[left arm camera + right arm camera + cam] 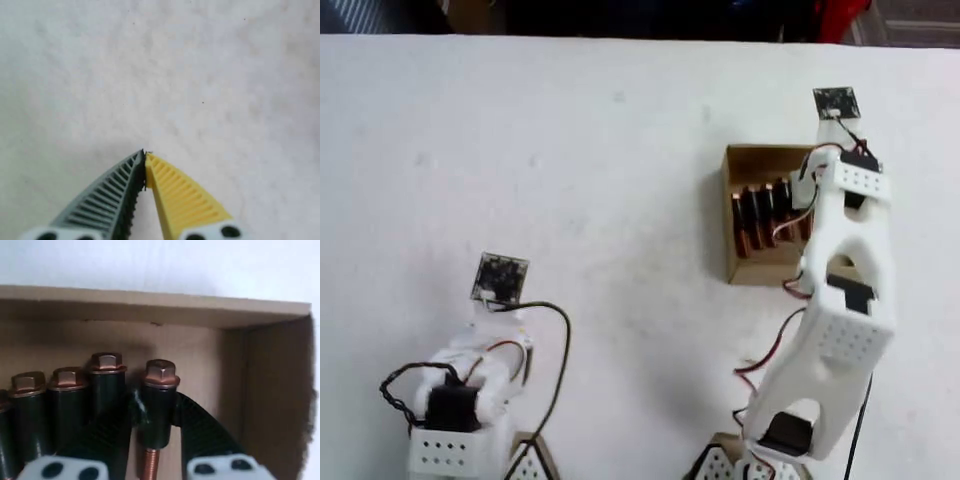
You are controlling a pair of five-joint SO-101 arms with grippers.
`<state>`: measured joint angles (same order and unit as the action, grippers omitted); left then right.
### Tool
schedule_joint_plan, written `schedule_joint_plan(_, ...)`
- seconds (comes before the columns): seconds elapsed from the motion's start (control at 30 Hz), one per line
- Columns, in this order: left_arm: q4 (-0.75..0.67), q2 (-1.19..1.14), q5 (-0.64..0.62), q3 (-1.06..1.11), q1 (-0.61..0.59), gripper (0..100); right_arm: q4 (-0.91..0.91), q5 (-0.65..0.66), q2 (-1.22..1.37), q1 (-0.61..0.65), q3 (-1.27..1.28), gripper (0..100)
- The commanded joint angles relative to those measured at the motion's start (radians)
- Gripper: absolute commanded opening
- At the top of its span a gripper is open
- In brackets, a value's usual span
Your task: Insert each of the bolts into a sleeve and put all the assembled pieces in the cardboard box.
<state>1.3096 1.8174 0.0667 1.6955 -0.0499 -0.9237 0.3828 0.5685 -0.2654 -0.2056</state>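
Gripping one bolt-and-sleeve piece [161, 374], your right claw [157, 410] sits in the cardboard box [200, 347]; finished pieces [67, 390] beside it; only release seems left.

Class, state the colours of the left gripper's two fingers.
One grey, one yellow on the left gripper; clearest in the left wrist view.

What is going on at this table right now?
The right gripper is down inside the cardboard box, closed around a sleeved bolt. Several other assembled pieces are lined up next to it. The left gripper is shut with nothing in it, low over the table.
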Motion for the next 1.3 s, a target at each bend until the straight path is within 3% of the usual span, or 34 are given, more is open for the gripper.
schedule_joint_plan(0.0,-0.028,0.004,-0.002,-0.002,-0.008,2,-0.067,0.014,0.068,-0.002,-0.181,2.6)
schedule_joint_plan(0.3,-0.028,0.004,0.000,-0.002,-0.008,2,-0.154,0.006,0.174,-0.002,-0.345,26.2)
schedule_joint_plan(0.63,-0.028,0.004,0.000,-0.002,-0.008,2,-0.418,0.005,0.174,0.050,-0.612,23.9)
schedule_joint_plan(0.8,-0.028,0.004,0.000,-0.002,-0.008,2,-0.595,-0.014,0.174,0.091,-0.809,13.5)
schedule_joint_plan(1.03,-0.028,0.004,0.000,-0.002,-0.008,2,-0.789,-0.181,0.174,0.104,-1.103,1.5)
schedule_joint_plan(1.27,-0.028,0.004,0.000,-0.002,-0.008,2,-0.805,-0.192,0.174,0.087,-1.310,1.7)
